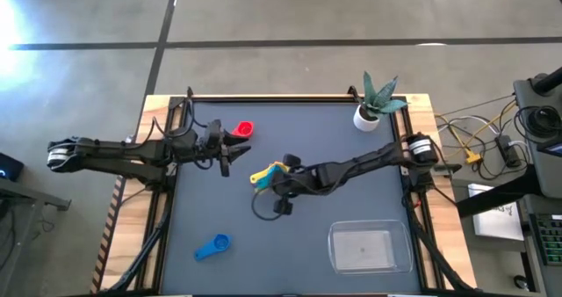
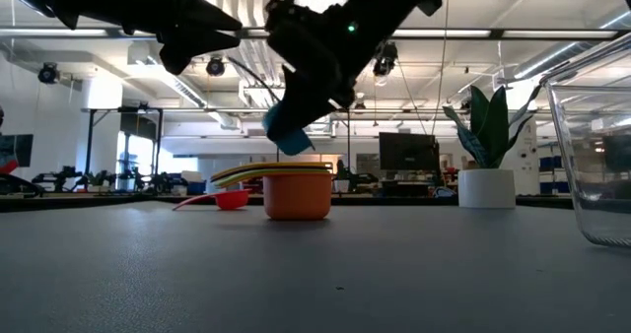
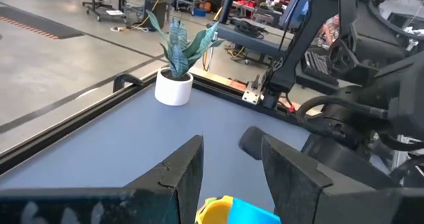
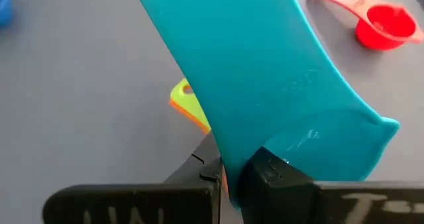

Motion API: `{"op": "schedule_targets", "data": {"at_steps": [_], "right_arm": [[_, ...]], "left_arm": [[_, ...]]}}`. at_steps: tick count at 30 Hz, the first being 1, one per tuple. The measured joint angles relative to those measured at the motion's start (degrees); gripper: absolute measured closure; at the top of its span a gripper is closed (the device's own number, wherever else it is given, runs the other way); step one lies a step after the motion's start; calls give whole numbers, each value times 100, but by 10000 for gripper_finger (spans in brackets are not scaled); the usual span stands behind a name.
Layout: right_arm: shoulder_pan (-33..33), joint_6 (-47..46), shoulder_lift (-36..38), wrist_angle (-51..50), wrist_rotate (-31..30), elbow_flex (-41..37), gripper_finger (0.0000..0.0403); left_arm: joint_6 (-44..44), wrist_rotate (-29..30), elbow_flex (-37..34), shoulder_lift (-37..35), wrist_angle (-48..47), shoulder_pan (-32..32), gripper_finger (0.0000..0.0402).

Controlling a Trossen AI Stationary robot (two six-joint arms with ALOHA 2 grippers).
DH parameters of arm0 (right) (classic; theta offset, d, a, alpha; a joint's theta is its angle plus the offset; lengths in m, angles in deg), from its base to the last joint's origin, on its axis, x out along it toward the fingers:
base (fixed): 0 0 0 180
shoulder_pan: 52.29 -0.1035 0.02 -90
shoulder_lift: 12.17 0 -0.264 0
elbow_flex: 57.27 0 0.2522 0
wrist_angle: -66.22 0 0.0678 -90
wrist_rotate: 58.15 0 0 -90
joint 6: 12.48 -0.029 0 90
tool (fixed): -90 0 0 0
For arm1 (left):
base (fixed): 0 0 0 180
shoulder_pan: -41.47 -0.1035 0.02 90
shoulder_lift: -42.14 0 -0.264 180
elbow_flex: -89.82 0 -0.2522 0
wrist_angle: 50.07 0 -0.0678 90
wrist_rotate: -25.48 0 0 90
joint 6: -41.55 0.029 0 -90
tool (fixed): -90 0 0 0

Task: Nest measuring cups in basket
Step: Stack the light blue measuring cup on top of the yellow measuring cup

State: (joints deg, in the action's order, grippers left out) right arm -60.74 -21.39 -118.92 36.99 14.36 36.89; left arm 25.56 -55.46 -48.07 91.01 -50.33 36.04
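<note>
Light blue cup (image 4: 265, 85) clamped in right end effector (image 4: 232, 174) — above orange cup (image 2: 297, 195); left end effector (image 3: 232, 177) apart.

Light blue cup (image 4: 265, 85) clamped in jaws, red cup (image 4: 381, 25) beyond

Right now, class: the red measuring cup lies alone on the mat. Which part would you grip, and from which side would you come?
Grip the red measuring cup by its flat handle, coming down from above. The bowl is round and open-topped, offering fingers no parallel faces, while the handle sticks out sideways, clear of everything. The left gripper sits nearest; the right gripper already holds a light blue cup.
</note>
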Motion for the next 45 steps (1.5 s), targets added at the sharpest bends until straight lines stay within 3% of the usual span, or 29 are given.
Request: {"op": "schedule_targets", "data": {"at_steps": [9, 15, 39, 45], "right_arm": [[293, 373, -67, -956, -7, 532, 391], [472, 376, -56, -1015, 835, 507, 391], [596, 1116, -148, -1183, 857, 449, 390], [652, 1101, -148, -1194, 1149, 428, 376]], "left_arm": [[10, -2, -2, 13, 0, 0, 265], [50, -4, -2, 21, 13, -2, 265], [46, 76, -2, 52, 7, -2, 265], [67, 82, -2, 55, 4, -2, 265]]}}
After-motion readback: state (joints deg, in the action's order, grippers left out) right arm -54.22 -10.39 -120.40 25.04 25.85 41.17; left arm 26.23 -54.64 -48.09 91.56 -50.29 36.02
